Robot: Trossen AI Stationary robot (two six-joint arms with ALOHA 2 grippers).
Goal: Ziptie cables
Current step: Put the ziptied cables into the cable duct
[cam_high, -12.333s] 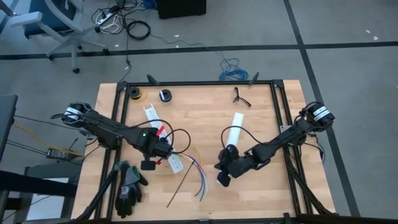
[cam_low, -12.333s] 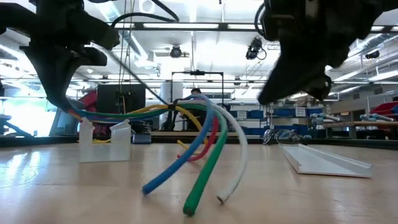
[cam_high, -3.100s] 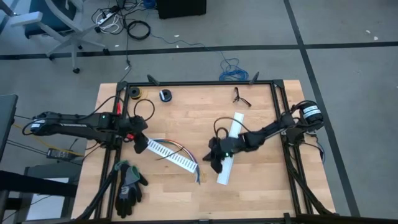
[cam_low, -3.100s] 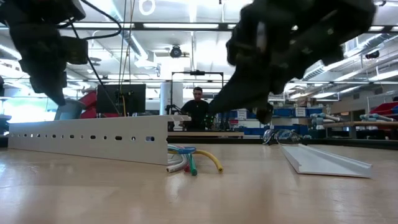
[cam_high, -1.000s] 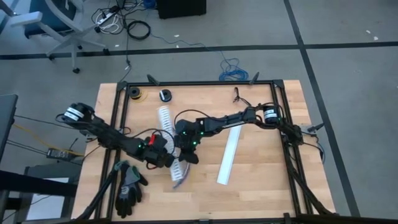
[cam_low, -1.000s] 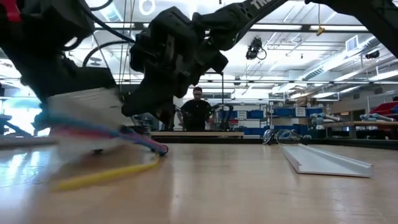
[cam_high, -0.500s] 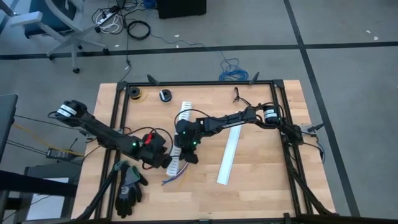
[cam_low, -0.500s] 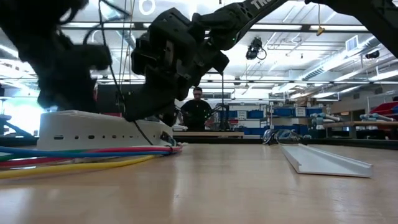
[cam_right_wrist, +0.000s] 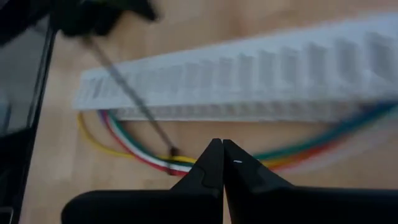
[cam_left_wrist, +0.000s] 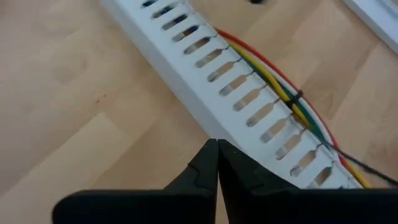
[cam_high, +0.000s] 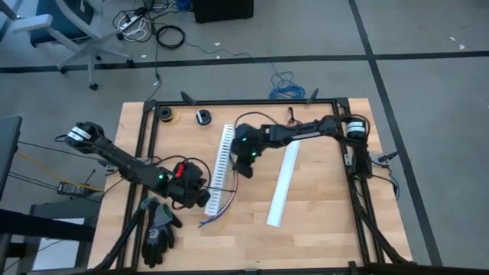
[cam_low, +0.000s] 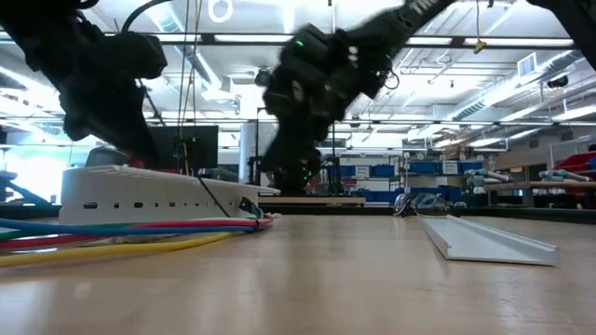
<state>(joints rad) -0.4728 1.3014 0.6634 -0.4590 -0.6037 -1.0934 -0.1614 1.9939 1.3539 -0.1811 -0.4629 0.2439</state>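
Observation:
The cables [cam_high: 216, 216] are thin wires in mixed colours. They run along a long white slotted duct [cam_high: 220, 164] and fan out past its near end on the table. A dark ziptie [cam_left_wrist: 293, 98] wraps them, and its thin tail [cam_right_wrist: 124, 87] slants away. My left gripper [cam_high: 200, 195] is shut, low beside the duct's near end. My right gripper [cam_high: 246, 166] is shut and hangs above the table just right of the duct's middle. In the right wrist view the cables [cam_right_wrist: 143, 152] lie below and ahead of it. My left gripper's shut fingertips [cam_left_wrist: 217, 146] point at the duct's side wall [cam_left_wrist: 208, 121] near its near end, coming low from the table's left. I cannot tell whether they touch it.
A second white strip [cam_high: 281, 183] lies right of centre. A pair of black gloves [cam_high: 158, 229] sits at the near left corner. Small spools [cam_high: 202, 117] and a dark object [cam_high: 296, 118] lie near the far edge. Black frame rails [cam_high: 341, 153] border the tabletop.
The duct's far end swung toward the table's right while its near end stayed by my left gripper, and the cables went with it. My right gripper then rose from the duct's near part and drew back toward the far right. It stayed shut.

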